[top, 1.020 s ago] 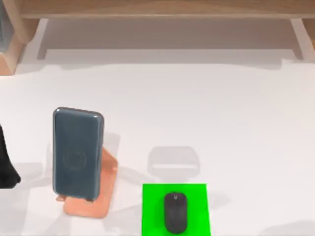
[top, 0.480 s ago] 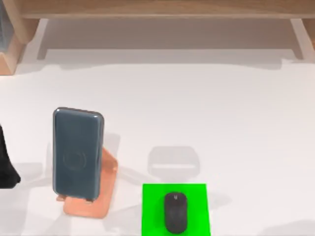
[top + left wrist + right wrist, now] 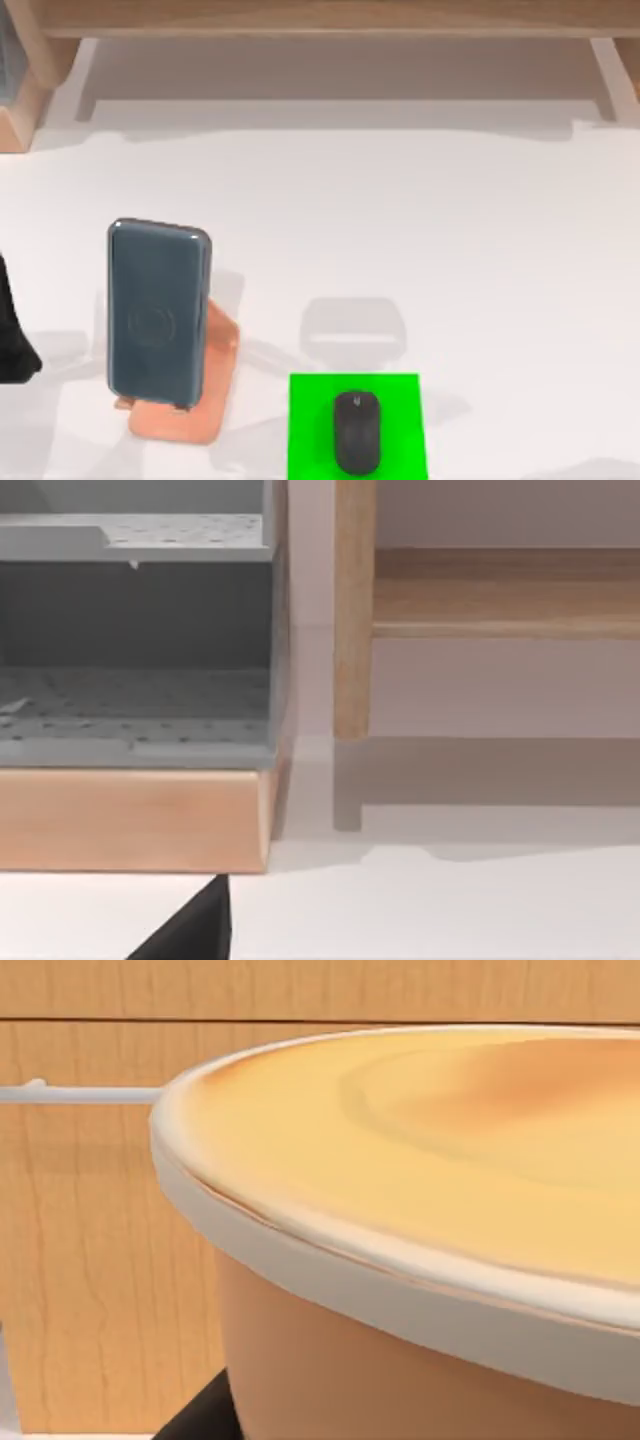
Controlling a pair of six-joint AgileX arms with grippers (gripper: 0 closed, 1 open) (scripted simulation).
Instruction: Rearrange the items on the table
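Grey-blue smartphone propped on an orange stand, black mouse on a green mat beside.

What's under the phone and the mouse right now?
The smartphone leans on an orange stand, whose base and back plate show beside and below it; the part behind the phone is covered. The mouse lies on a green pad on the table.

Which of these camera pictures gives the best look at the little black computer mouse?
The top view: the mouse lies whole on a green mat, on the table's near edge. The left wrist view looks at a wooden shelf frame instead, and the right wrist view at a tan bowl.
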